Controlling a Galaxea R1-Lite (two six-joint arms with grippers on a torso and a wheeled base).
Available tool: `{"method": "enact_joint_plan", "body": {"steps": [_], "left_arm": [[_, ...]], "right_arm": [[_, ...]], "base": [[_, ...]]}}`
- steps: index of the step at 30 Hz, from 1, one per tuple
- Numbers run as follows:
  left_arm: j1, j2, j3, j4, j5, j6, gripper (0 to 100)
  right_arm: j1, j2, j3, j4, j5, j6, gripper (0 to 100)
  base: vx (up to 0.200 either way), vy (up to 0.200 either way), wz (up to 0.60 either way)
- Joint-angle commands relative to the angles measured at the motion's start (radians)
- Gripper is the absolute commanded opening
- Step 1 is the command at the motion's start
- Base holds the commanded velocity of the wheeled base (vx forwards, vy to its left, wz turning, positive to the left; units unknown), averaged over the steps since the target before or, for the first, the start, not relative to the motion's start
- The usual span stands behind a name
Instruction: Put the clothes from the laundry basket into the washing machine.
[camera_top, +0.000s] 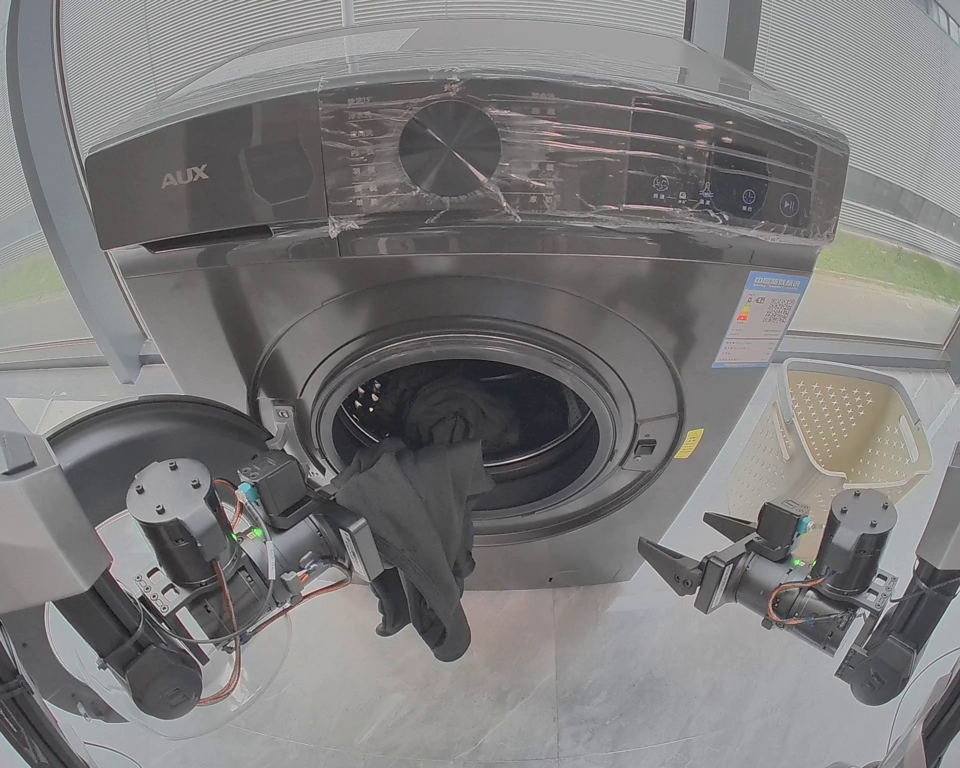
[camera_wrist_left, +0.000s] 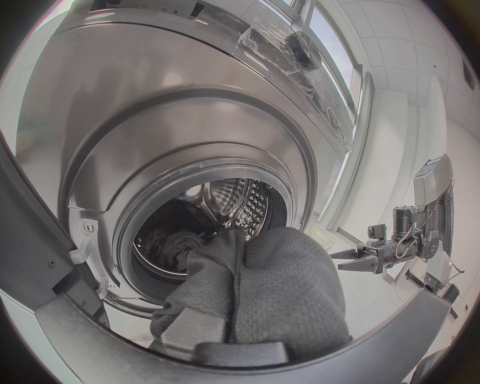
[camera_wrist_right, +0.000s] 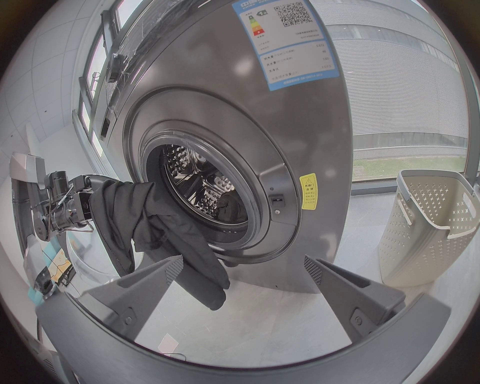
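We see the left gripper (camera_top: 355, 545) at lower left of the head view, closed on a dark garment (camera_top: 420, 540). The cloth is bunched over its fingers and hangs in long folds in front of the lower left rim of the drum opening (camera_top: 470, 430), not yet inside. More dark clothes (camera_top: 450, 410) already lie in the drum of the washing machine (camera_top: 560, 300).

We judge the garment soft, light and limp. It will sag and trail wherever it is unsupported, so a hold on the bunched middle suits it better than one on an edge, and the dangling tail may catch on the rim or drop outside.

The right gripper (camera_top: 678, 535) sits at lower right, jaws spread wide with nothing between them. Behind it, the pale laundry basket (camera_top: 850, 430) stands beside the machine at the right edge, and we see no clothes in it. The open door (camera_top: 130, 450) swings out at the left, close behind the left arm and narrowing its room
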Motion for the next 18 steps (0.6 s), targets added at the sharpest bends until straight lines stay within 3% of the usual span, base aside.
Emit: {"method": "enact_joint_plan", "body": {"steps": [1,10,18], "left_arm": [[-0.003,0.006,0.003,-0.004,-0.001,0.0,0],[-0.003,0.014,-0.001,-0.004,0.0,0.008,0],[-0.01,0.009,0.018,-0.004,0.0,0.009,0]], "right_arm": [[0.008,0.017,0.007,0.0,0.0,-0.001,100],[0.031,0.017,0.01,0.0,-0.003,0.001,100],[0.043,0.015,0.021,0.0,-0.003,-0.001,100]], "base": [[0.0,0.0,0.0],[0.2,0.0,0.0],[0.0,0.0,0.0]]}}
